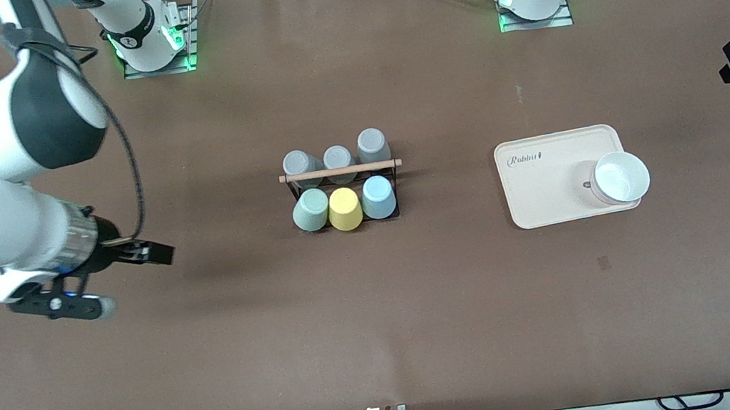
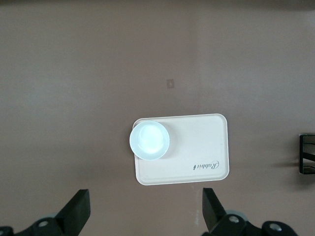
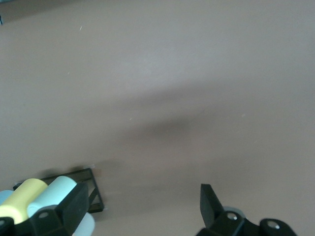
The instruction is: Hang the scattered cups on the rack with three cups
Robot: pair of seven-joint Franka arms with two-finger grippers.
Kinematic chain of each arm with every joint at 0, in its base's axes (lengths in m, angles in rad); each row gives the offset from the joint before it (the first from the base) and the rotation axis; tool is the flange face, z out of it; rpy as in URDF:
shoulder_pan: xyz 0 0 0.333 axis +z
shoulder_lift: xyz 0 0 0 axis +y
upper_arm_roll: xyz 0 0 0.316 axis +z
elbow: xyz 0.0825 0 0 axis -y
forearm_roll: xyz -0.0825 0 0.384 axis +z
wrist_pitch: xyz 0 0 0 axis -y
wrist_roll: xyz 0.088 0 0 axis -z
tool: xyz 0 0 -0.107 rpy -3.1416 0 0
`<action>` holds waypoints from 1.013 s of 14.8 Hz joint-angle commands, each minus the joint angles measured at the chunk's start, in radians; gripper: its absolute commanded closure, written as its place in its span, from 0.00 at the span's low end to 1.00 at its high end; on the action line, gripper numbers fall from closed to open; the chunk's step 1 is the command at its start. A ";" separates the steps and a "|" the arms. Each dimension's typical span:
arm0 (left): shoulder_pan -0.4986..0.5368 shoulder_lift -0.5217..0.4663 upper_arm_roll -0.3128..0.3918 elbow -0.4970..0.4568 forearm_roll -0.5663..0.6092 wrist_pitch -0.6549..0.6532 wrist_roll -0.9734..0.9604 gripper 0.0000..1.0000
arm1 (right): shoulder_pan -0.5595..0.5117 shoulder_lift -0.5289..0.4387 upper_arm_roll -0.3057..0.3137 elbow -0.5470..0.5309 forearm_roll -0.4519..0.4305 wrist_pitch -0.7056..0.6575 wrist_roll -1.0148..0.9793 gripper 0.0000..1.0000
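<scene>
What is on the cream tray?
One white cup sits upright on the tray, at the corner nearer the front camera and toward the left arm's end, slightly overhanging the edge. The cup looks empty. The tray surface beneath it is covered.

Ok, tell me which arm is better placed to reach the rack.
Probably right: the right gripper hangs open over bare table with the rack in its view; the left gripper is open over the tray.
</scene>
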 commanded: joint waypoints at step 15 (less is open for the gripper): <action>0.001 -0.044 -0.015 0.009 -0.004 -0.052 -0.035 0.00 | -0.232 -0.325 0.020 -0.292 -0.089 0.072 -0.420 0.00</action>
